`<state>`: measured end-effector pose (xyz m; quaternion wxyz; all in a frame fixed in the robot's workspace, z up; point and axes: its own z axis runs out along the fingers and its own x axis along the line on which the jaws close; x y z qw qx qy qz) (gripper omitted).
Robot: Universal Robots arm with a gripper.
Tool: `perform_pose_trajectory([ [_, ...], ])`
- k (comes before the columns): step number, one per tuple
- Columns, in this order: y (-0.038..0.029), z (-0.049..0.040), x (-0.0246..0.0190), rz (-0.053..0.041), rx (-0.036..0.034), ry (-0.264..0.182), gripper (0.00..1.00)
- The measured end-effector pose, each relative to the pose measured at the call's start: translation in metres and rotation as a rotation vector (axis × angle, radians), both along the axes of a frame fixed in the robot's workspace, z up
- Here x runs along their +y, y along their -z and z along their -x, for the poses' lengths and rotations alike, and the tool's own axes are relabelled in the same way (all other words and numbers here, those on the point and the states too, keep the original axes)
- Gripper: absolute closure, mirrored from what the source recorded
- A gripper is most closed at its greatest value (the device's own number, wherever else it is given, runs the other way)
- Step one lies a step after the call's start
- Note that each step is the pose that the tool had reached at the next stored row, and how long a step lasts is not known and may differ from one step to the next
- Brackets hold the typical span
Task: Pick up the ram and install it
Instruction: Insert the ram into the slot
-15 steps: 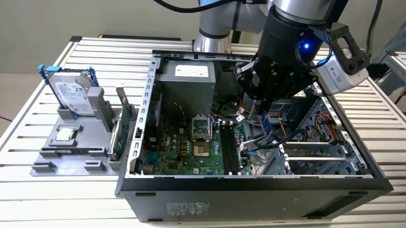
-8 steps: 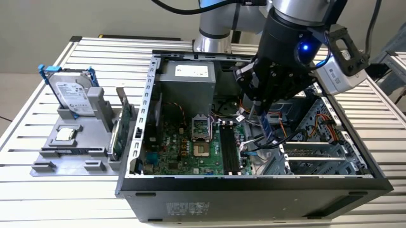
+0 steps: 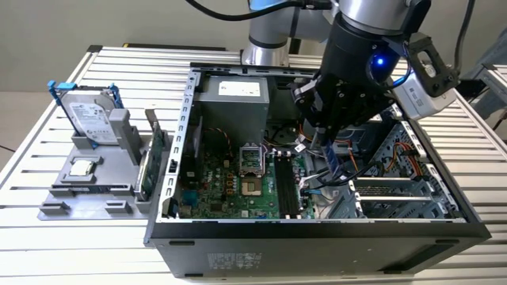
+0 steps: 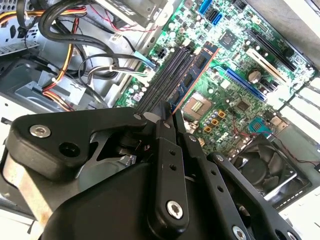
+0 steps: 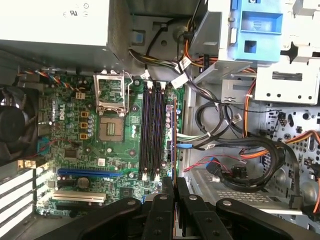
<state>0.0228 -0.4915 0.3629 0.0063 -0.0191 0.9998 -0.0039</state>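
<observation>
My gripper [image 3: 323, 138] is inside the open computer case [image 3: 317, 228], shut on the ram [image 3: 330, 164], a thin blue stick hanging edge-down from the fingers. In the second wrist view the ram [image 4: 197, 70] runs out from the gripper [image 4: 169, 112], with black chips on its blue face. The first wrist view shows the ram [image 5: 174, 135] edge-on as a thin line beyond the gripper [image 5: 174, 184]. There it runs parallel to the black memory slots [image 5: 151, 130], just to their cable side. These slots [image 3: 287, 184] sit on the green motherboard [image 3: 230, 190].
Loose cable bundles [image 5: 235, 150] and the drive cage [image 3: 404, 190] lie close beside the ram. The power supply [image 3: 234, 104] fills the case's far corner. On the exterior view's left, a grey holder [image 3: 87, 190] carries a hard drive [image 3: 87, 116] and a green card [image 3: 154, 157].
</observation>
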Motion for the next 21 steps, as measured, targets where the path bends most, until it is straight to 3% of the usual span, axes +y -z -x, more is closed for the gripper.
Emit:
perform_pose_trajectory([
  [21, 0.0084, 0.0000, 0.0032, 0.0104, 0.0000, 0.005, 1.00],
])
